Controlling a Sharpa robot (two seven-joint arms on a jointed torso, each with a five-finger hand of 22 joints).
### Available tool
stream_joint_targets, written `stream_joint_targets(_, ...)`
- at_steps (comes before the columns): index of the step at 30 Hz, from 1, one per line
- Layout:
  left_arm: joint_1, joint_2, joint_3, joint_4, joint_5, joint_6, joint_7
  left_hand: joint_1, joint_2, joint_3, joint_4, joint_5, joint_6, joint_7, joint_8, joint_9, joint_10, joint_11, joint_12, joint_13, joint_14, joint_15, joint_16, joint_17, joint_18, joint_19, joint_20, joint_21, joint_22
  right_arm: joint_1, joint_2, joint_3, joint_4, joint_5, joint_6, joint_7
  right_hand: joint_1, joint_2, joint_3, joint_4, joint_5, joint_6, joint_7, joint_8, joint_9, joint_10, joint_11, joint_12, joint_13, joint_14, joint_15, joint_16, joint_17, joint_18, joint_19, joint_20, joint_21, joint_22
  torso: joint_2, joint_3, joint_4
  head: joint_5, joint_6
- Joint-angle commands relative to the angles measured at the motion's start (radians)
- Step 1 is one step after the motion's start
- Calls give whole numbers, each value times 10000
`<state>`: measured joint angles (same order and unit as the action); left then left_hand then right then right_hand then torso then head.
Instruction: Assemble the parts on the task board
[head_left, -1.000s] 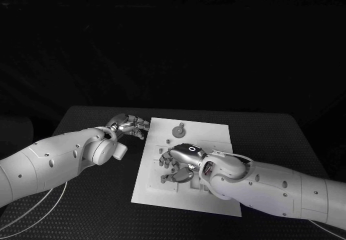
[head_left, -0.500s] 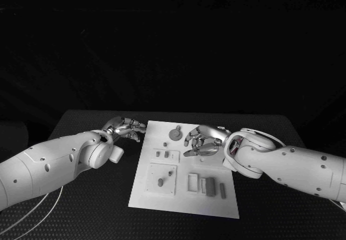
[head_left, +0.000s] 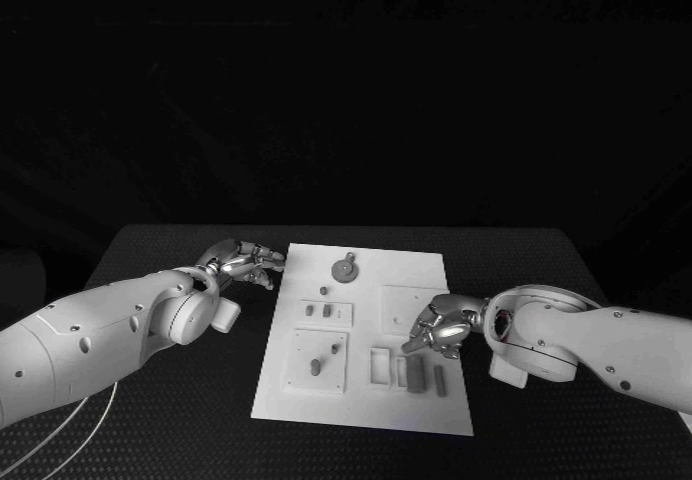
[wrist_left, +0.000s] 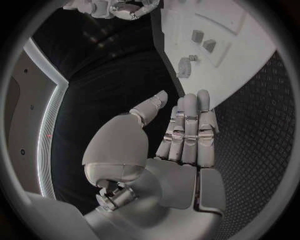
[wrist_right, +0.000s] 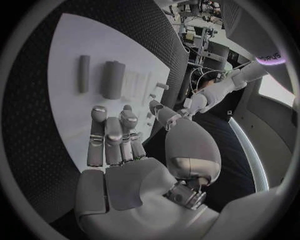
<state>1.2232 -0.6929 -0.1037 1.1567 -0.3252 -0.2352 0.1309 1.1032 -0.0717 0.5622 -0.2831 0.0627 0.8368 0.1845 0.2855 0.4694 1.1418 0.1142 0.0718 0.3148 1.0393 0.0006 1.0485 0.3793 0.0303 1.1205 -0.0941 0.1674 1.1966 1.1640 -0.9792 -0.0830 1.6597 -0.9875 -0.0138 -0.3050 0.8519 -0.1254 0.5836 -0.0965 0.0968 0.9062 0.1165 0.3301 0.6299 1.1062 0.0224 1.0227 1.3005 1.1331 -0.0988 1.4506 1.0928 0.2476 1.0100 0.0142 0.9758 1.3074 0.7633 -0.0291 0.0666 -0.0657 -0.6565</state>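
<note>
The white task board (head_left: 361, 410) lies in the middle of the black table. On it are a round part (head_left: 346, 267) at the far end, small parts (head_left: 310, 310) below it, and two bar-shaped parts (head_left: 415, 372) near the right front. My right hand (head_left: 440, 328) hovers over the board's right edge beside those bars, fingers apart and empty. In the right wrist view the same hand (wrist_right: 112, 135) stretches toward the bars (wrist_right: 113, 79). My left hand (head_left: 245, 258) sits by the board's far left corner, off the plate. The left wrist view shows it (wrist_left: 187, 125) flat with nothing in it.
A smaller raised plate (head_left: 300, 375) with two pegs stands on the board's near left. A slotted frame (head_left: 381, 365) lies beside the bars. A white cable (head_left: 58, 430) curves over the table at the near left. Dark ribbed matting (head_left: 577, 270) surrounds the board.
My right hand has left the board's near-left middle, passed over its far centre, and drawn back to the right edge. The left hand has stayed by the far left corner.
</note>
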Motion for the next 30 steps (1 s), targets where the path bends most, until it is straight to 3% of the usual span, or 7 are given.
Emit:
stream_joint_targets(1,-4,10,6,9,70,43,130,-121,-10,-45,34,44,9,62,53,-7,-59,-7,12,-11,73,24,-50,10,117,86,-16,-58,17,-6,-182,-42,145,121,979,-1230,-172,56,1,80,-30,694,-144,59,73,-138,-298,183,-52,247,-113,156,30,142,62,-59,101,219,5,-13,0,-42,-28)
stream_joint_targets(7,-10,-13,6,22,70,36,133,-126,-9,-46,35,44,11,61,55,-7,-57,-8,14,-10,74,23,-52,12,117,87,-17,-60,19,-13,-418,-75,214,-105,1153,-1597,-604,166,-55,195,-30,865,-224,63,189,-55,-375,422,-209,536,-189,402,130,142,120,-160,231,202,12,-9,13,-83,-108)
stream_joint_targets(14,-19,-28,5,51,71,46,144,-131,-10,-48,37,44,12,61,58,-7,-53,-9,16,-9,74,23,-53,15,118,89,-17,-62,21,-13,-561,-76,327,-259,1352,-1924,-947,129,-32,295,-28,983,-270,35,262,-13,-421,563,-353,659,-231,537,110,141,157,-225,290,185,10,-24,16,-125,-162)
stream_joint_targets(18,-29,-35,5,60,75,43,154,-143,-9,-52,42,43,13,60,60,-6,-50,-9,18,-8,75,22,-54,17,116,91,-16,-64,23,-16,-499,-98,304,-259,1302,-1917,-1001,109,-24,312,-28,990,-272,22,270,-17,-424,576,-380,649,-233,551,80,141,155,-232,295,183,11,-12,7,-135,-184)
stream_joint_targets(25,-35,-20,5,79,90,57,160,-164,-7,-60,52,41,10,61,61,-7,-49,-9,19,-8,75,23,-57,21,115,93,-15,-68,26,-35,-342,-177,327,-356,880,-1832,-1165,-70,46,389,-23,981,-269,-48,281,-49,-419,598,-492,565,-232,573,-68,142,133,-251,295,173,11,-23,21,-183,-174)
stream_joint_targets(30,-36,-10,5,86,91,64,155,-178,-7,-64,58,41,7,62,61,-8,-52,-8,17,-8,74,23,-59,23,114,93,-15,-70,28,-38,-190,-198,270,-484,932,-1878,-1246,-214,131,475,-23,976,-262,-99,286,-65,-415,623,-567,514,-228,596,-166,142,131,-261,298,168,8,-28,33,-199,-180)
